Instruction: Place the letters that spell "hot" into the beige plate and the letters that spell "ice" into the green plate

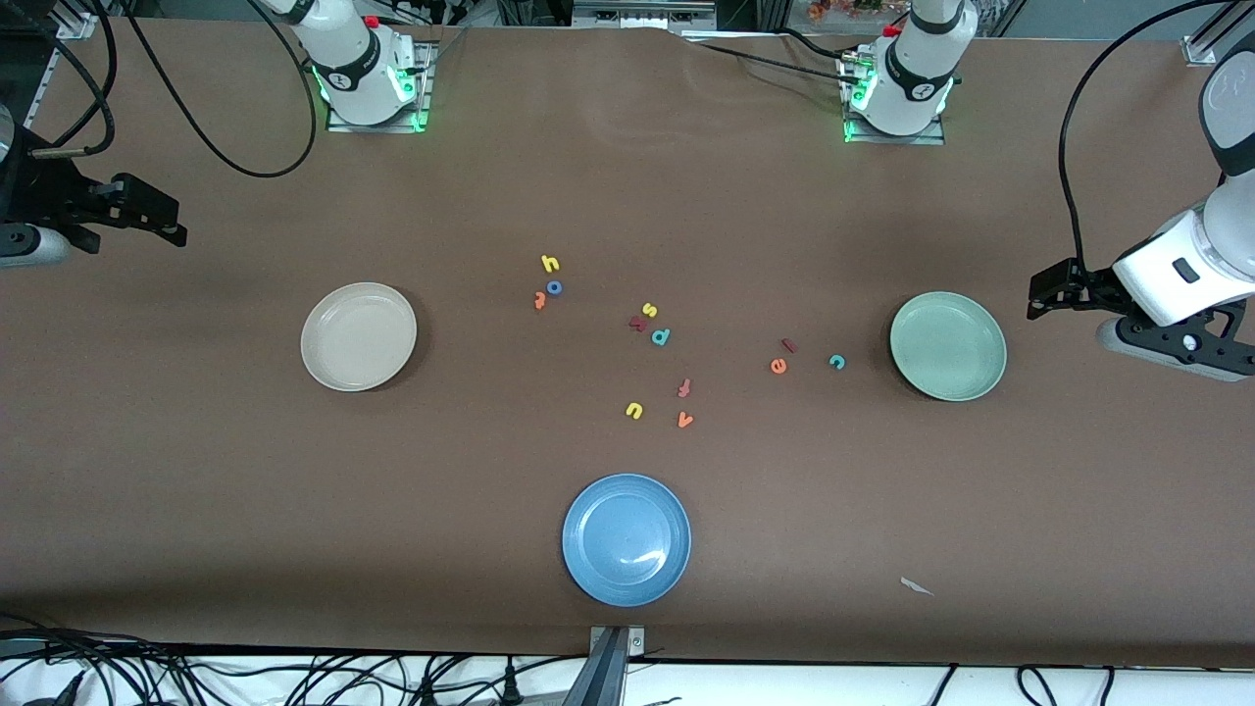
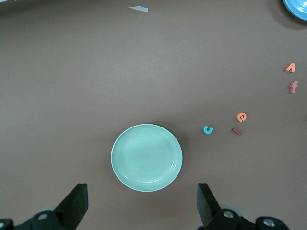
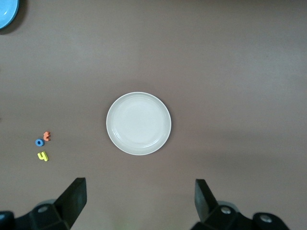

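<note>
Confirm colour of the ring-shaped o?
Blue; the o shows best in the front view.

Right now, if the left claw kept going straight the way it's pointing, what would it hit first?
Probably the bare brown table. The open left claw points downward, with the green plate lying just ahead of its fingers, so it might land on or just short of the plate's rim; depth is unclear.

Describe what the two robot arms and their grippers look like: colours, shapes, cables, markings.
Both arms are glossy white with dark grey joint bands, each standing on a metal base plate lit green, with a small red button above. Black cables loop from each arm across the brown table. The left gripper and right gripper are black, each with two flat wedge-shaped fingers on a black body with pale screw heads.
</note>
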Action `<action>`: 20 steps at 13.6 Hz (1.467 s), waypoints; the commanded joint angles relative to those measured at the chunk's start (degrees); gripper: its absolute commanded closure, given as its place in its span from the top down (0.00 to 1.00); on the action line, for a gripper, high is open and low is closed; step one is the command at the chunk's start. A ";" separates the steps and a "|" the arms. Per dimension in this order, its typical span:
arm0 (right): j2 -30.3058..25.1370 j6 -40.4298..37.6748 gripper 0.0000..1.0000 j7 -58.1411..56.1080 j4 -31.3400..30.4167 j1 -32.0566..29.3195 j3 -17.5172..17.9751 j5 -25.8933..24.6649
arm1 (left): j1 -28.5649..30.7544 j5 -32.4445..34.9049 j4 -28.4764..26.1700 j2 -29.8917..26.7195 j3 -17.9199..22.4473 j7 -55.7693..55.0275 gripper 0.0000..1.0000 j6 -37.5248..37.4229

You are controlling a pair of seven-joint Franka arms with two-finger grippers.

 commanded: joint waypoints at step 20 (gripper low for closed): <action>-0.04 -0.55 1.00 0.82 0.21 -0.63 0.44 -0.58 | 0.23 -2.88 -0.03 -0.15 0.09 0.46 1.00 -0.46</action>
